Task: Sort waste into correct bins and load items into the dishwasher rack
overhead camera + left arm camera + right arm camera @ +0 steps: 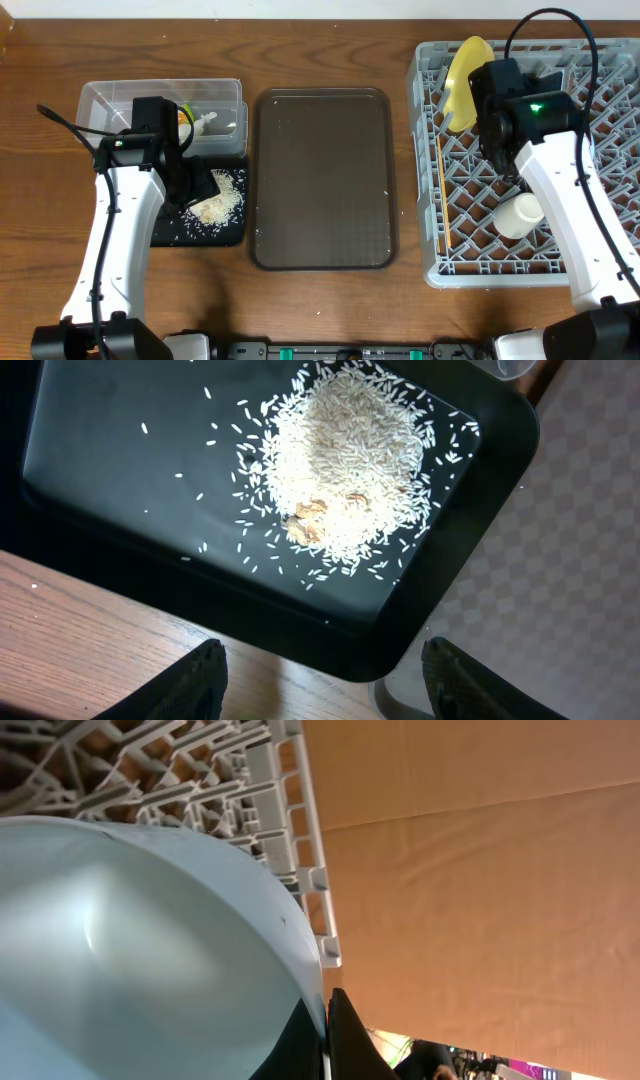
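While the left gripper (325,685) hangs with jaws wide and empty above the edge of the black tray (90,480), one rice heap (345,465) lies toward that tray's right side, with bare floor to its left. One brown serving tray (322,240) lies between it and the grey rack (480,255). The right gripper (325,1020) pinches the rim of the light blue bowl (130,940) by the rack's wall. One yellow plate (466,80), one pale cup (520,215) and chopsticks (441,190) occupy its left half.

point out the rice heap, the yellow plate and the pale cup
rice heap (345,470): left wrist view, middle of the pile
yellow plate (460,80): overhead view, its bare upright face
pale cup (518,215): overhead view, its side wall
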Robot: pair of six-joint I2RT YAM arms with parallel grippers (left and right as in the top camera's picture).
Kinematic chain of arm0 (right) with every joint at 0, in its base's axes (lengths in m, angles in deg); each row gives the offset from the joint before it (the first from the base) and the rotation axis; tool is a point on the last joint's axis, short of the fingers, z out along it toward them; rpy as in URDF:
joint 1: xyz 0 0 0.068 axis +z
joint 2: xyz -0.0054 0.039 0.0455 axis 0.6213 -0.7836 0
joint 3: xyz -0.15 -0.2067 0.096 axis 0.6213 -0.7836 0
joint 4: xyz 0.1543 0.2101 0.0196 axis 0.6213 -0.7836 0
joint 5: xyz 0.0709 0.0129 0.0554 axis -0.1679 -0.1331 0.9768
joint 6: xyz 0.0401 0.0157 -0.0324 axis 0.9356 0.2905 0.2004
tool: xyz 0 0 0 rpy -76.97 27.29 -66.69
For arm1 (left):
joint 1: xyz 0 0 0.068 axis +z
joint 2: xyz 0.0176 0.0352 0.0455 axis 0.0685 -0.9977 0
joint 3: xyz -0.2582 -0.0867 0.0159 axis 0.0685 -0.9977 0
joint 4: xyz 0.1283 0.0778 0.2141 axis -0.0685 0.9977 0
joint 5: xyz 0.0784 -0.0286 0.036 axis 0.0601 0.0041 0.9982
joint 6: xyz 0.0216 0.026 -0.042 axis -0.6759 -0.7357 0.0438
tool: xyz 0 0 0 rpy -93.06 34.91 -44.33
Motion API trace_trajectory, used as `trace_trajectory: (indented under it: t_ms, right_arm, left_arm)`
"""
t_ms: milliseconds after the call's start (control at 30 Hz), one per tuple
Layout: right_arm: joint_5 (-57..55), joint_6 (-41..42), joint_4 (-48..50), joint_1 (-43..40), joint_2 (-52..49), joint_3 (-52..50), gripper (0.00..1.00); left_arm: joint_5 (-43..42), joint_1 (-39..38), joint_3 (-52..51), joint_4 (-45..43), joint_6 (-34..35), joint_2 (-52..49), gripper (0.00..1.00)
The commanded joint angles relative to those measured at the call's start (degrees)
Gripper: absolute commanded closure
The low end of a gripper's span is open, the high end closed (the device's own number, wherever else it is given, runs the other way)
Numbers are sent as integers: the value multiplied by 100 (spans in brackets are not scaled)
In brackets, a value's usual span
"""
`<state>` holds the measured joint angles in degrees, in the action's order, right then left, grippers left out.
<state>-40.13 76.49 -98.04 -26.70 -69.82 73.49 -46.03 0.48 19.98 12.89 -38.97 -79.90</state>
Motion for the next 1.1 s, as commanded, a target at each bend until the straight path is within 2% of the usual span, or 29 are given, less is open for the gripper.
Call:
trace_trajectory:
  t_ms: [0,167,333,633,1067]
  right_arm:
    - [374,-37,-96,35,4,-28,99]
    - [588,361,-380,232,4,-114,99]
    - [623,372,-474,457,4,-271,99]
    - [380,372,-184,817,4,-852,99]
    - [105,372,50,1246,-411,-929,99]
  left_arm:
    - [70,9,72,15,72,24,35]
    - [70,9,72,15,72,24,35]
    - [70,9,72,15,72,24,35]
    - [70,9,72,13,72,24,34]
    - [68,9,72,15,72,24,34]
